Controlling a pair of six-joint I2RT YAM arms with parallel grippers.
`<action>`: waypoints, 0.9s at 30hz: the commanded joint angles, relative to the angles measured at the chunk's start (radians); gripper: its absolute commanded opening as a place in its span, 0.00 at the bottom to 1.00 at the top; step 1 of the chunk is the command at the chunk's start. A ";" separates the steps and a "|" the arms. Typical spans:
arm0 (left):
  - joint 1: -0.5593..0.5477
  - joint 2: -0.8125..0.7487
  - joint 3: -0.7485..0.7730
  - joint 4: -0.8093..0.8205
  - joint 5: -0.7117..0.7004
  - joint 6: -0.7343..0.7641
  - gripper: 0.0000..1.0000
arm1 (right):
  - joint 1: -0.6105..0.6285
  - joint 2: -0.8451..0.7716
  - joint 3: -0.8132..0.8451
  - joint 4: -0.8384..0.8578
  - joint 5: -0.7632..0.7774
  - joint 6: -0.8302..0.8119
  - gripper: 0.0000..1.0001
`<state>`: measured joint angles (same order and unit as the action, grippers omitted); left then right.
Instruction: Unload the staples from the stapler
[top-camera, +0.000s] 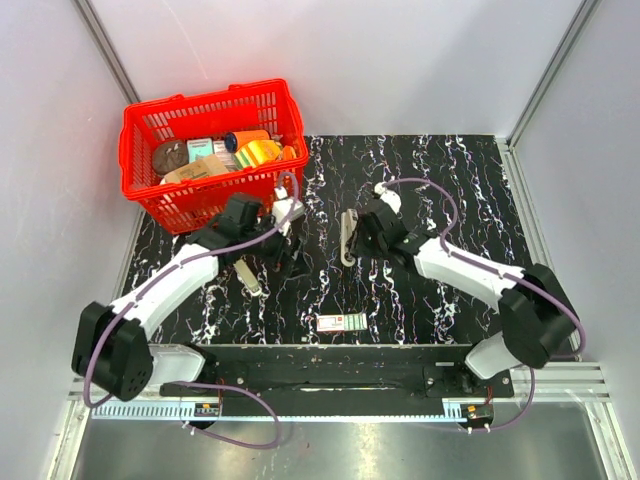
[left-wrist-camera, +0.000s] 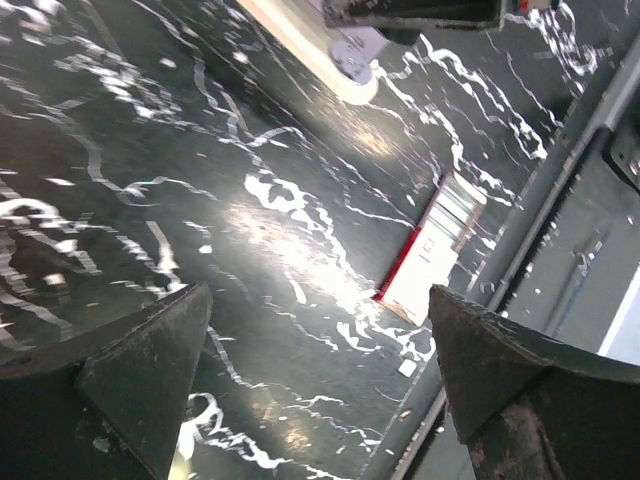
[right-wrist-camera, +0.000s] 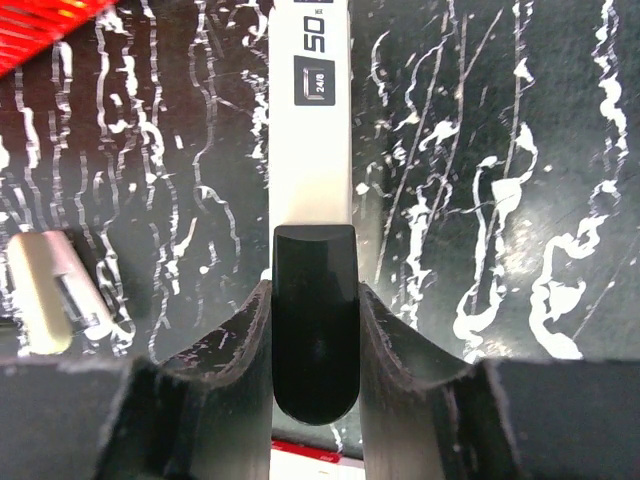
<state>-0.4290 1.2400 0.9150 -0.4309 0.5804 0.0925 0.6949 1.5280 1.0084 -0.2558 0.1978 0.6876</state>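
Observation:
The stapler (top-camera: 346, 235) lies on the black marbled mat near the middle, its long axis pointing away from me. In the right wrist view its pale top (right-wrist-camera: 312, 150) carries "50" and "24/6" marks and ends in a black part. My right gripper (top-camera: 360, 240) (right-wrist-camera: 314, 300) is shut on that black end, one finger on each side. My left gripper (top-camera: 288, 258) (left-wrist-camera: 320, 340) is open and empty, just above the mat to the left of the stapler. The stapler's pale end with a metal rivet shows at the top of the left wrist view (left-wrist-camera: 330, 50).
A flat white box with green-and-red print (top-camera: 343, 322) (left-wrist-camera: 430, 250) lies near the mat's front edge. A short pale beige piece (top-camera: 248, 276) (right-wrist-camera: 45, 290) lies by the left gripper. A red basket (top-camera: 140, 130) full of items stands at the back left.

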 joint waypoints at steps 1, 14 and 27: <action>-0.088 0.079 -0.022 0.109 0.073 -0.031 0.95 | 0.067 -0.123 -0.056 0.176 0.080 0.159 0.00; -0.154 0.207 0.016 0.293 0.067 -0.083 0.90 | 0.149 -0.287 -0.105 0.225 0.124 0.268 0.00; -0.155 0.249 0.065 0.288 0.082 -0.028 0.83 | 0.195 -0.321 -0.152 0.245 0.081 0.309 0.00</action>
<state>-0.5812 1.4811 0.9352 -0.1852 0.6300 0.0254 0.8749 1.2667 0.8471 -0.1146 0.2714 0.9703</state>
